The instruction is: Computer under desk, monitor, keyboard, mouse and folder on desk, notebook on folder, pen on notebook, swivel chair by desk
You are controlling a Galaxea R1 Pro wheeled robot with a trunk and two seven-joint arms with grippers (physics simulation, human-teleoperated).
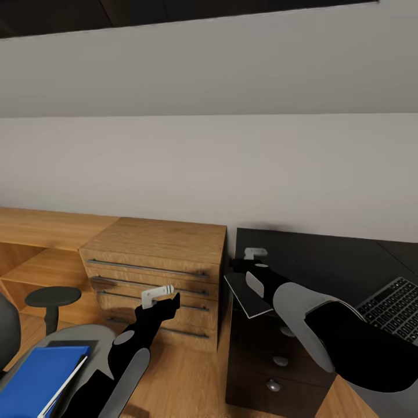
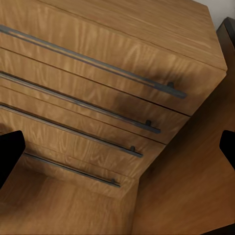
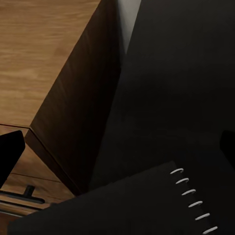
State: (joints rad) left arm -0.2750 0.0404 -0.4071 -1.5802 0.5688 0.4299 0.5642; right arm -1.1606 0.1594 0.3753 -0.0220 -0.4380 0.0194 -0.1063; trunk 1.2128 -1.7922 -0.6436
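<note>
From up high, the head view looks at a pale wall with a light-wood drawer chest (image 1: 157, 273) standing against it. Right beside the chest is the desk (image 1: 325, 261), with its shiny black top. A black cabinet with round knobs (image 1: 273, 366) sits under the desk's end.

The right gripper (image 1: 247, 268) reaches out over the near corner of the desk. By it lies the notebook (image 1: 247, 296), a thin flat black thing with a pale edge that sticks out past the desk edge. The gripper's fingers are wide open, with nothing between them. The right wrist view shows something the head view does not: little white rings (image 3: 193, 200) along one side of the notebook (image 3: 112, 205), with the black desk top (image 3: 181, 88) behind it.

The keyboard (image 1: 392, 307) lies on the desk at the far right, partly behind the right arm.

The left gripper (image 1: 165, 296) hangs in front of the chest drawers with nothing in it. In the left wrist view its two black fingertips (image 2: 10, 156) sit far apart at the picture's sides, so it is open. That view also shows the long dark handles (image 2: 88, 61) of the chest (image 2: 122, 29) up close.

Low on the left, the blue folder (image 1: 38, 380) lies on the grey seat of the swivel chair (image 1: 81, 337). One round black armrest (image 1: 52, 297) stands up beside it.
</note>
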